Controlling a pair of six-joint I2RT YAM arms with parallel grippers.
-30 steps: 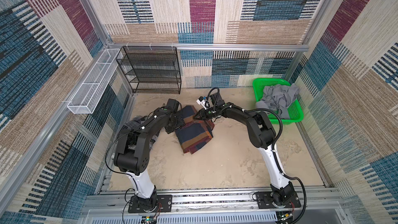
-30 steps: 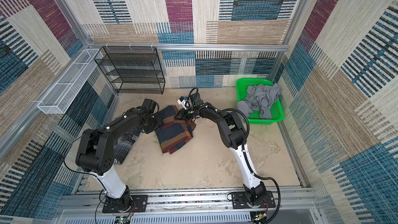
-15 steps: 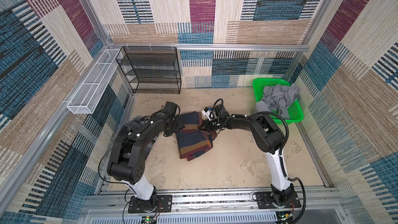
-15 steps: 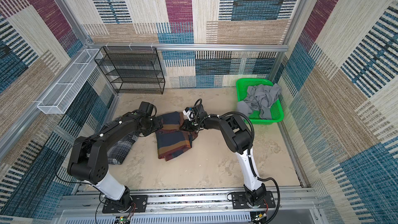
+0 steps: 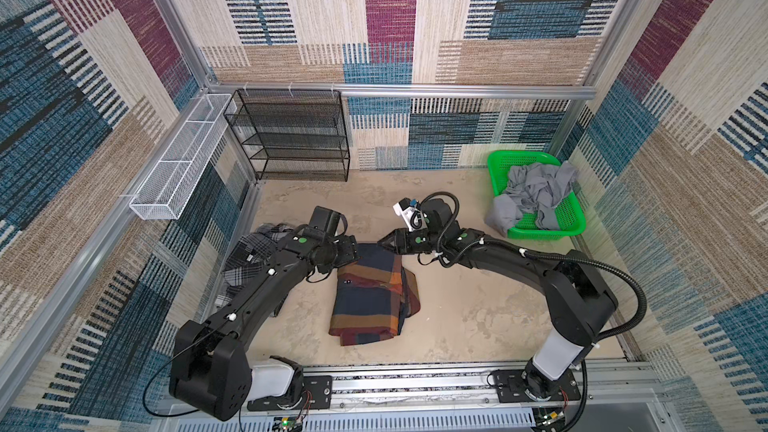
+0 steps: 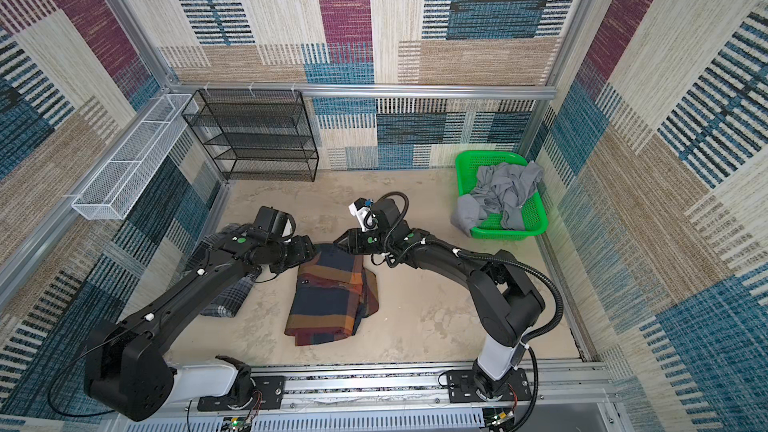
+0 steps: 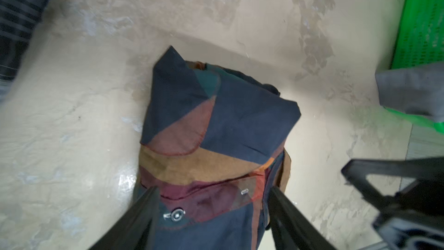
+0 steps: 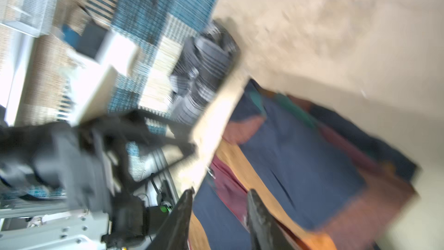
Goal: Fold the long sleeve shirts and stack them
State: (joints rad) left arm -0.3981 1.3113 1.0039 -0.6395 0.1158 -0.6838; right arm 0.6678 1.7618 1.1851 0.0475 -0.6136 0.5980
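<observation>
In both top views the large plaid shirt [image 5: 370, 297] [image 6: 332, 297], navy with orange and red checks, lies folded into a rough rectangle near the middle of the sandy table [image 5: 457, 317], with one fold bulging out along its right edge. The left gripper [image 5: 355, 253] sits at the shirt's far left corner and the right gripper [image 5: 382, 241] at its far edge, their tips near each other but apart. The smaller grey plaid shirt [image 5: 249, 255] lies bunched at the table's left side, partly under the left arm [image 5: 266, 288], beside the large shirt and not on it. A green basket [image 5: 573, 218] at the far right holds crumpled grey clothes [image 5: 536, 193]. In the left wrist view the left gripper's fingers [image 7: 149, 203] stand spread wide on either side of the shirt's buttoned edge. The claw is released with nothing pinched, though whether the tips touch the cloth cannot be told. The right wrist view is blurred. The right gripper's fingers [image 8: 254, 203] stand parted over the large shirt [image 8: 300, 164] with no cloth seen between them, so that claw looks released too, and the grey plaid shirt [image 8: 204, 68] lies beyond.
</observation>
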